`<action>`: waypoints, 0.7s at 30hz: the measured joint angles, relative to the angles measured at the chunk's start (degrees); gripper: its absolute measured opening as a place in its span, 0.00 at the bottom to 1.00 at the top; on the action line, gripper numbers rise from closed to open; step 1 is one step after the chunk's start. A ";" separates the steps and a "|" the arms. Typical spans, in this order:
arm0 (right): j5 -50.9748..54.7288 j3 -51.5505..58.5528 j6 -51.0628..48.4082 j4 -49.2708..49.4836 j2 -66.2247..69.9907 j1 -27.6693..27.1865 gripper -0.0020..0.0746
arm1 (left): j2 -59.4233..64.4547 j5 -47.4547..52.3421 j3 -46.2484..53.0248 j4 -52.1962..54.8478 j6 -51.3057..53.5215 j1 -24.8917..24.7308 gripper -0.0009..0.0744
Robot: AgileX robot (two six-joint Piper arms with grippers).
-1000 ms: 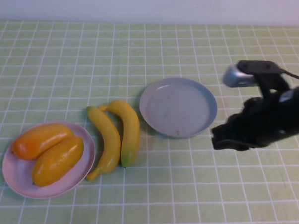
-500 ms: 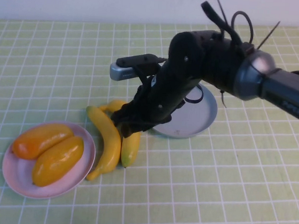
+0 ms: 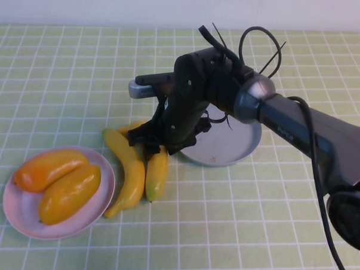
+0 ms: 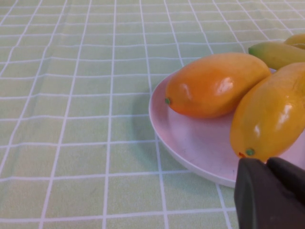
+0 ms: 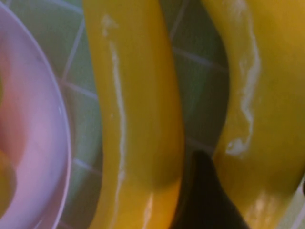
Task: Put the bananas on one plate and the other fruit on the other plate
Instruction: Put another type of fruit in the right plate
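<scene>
Two bananas lie side by side on the cloth between the plates: the left one and the right one. My right gripper is down on them, open. One finger sits in the gap between the left banana and the right banana, so the jaws straddle the right banana. The grey-blue plate is empty, partly hidden by the right arm. Two orange-yellow fruits lie on the pink plate. My left gripper is shut, just short of the pink plate's rim.
A green checked cloth covers the table. The right arm reaches in from the right across the grey-blue plate, with cables looping above it. A white wall runs along the far edge.
The right arm swung in from the right over the grey-blue plate and came down onto the bananas. Bananas, fruits and plates have not moved.
</scene>
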 joint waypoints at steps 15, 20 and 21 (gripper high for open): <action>0.42 -2.18 0.10 -1.13 2.83 0.00 0.45 | 0.00 0.00 0.00 0.00 0.00 0.00 0.02; 1.52 -6.57 0.10 -3.30 0.99 0.23 0.45 | 0.00 0.00 0.00 0.00 0.00 0.00 0.01; 1.81 -6.91 0.10 -4.23 0.24 0.23 0.45 | 0.00 0.00 0.00 0.00 0.00 0.00 0.01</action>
